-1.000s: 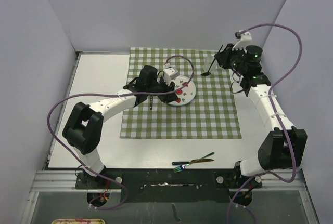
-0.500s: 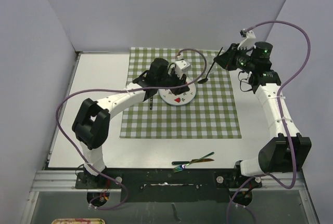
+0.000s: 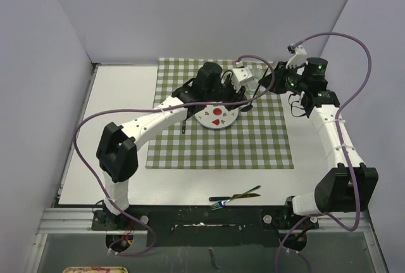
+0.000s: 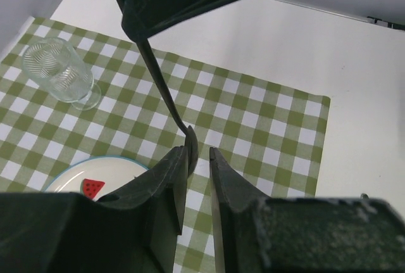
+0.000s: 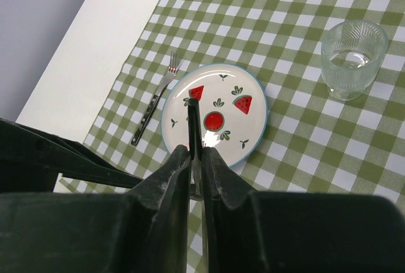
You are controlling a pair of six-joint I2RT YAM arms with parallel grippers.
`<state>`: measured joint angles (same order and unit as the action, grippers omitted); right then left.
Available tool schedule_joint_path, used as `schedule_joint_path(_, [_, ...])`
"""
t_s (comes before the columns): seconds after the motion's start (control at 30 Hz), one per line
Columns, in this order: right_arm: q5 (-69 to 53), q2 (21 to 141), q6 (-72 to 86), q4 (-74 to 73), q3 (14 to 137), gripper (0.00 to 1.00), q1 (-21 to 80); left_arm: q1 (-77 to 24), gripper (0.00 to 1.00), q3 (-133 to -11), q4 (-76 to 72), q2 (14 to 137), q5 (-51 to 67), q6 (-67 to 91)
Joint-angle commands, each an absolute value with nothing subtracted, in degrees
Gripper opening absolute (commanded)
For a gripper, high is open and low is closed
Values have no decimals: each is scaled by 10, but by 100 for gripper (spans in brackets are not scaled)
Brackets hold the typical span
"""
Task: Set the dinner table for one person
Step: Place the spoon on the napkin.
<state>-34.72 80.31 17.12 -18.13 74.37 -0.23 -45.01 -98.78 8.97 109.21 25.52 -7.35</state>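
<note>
Up top, the dinner table (image 3: 120, 108) fills most of the view, with a checked cloth (image 3: 221, 149) across its far middle and a watermelon plate (image 3: 216, 119) on that. Left wrist cam: the left gripper (image 4: 200, 152) has its fingers a thin slit apart, gap empty, and a dark utensil (image 4: 161, 83) slants down to one fingertip. Right wrist cam: the right gripper (image 5: 196, 151) is squeezed tight on that utensil's thin handle, with the plate in view beyond it.
</note>
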Motion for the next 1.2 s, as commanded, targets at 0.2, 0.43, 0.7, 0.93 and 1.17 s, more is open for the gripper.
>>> schedule_joint_path(0.2, [-400,781,200,-142,752,0,-2,-453,20,-1011,95,1121,265,-64])
schedule_joint_path(0.43, [-415,785,212,-131,750,0,-3,-453,20,-1065,120,1151,278,-56])
schedule_joint_path(0.7, [-426,793,226,-115,744,0,0,-453,20,-1125,155,1175,277,-62])
schedule_joint_path(0.93, [-434,799,238,-108,742,0,3,-454,16,-1154,166,1195,286,-53])
schedule_joint_path(1.17, [-434,798,237,-105,733,0,10,-465,10,-1168,176,1211,289,-53])
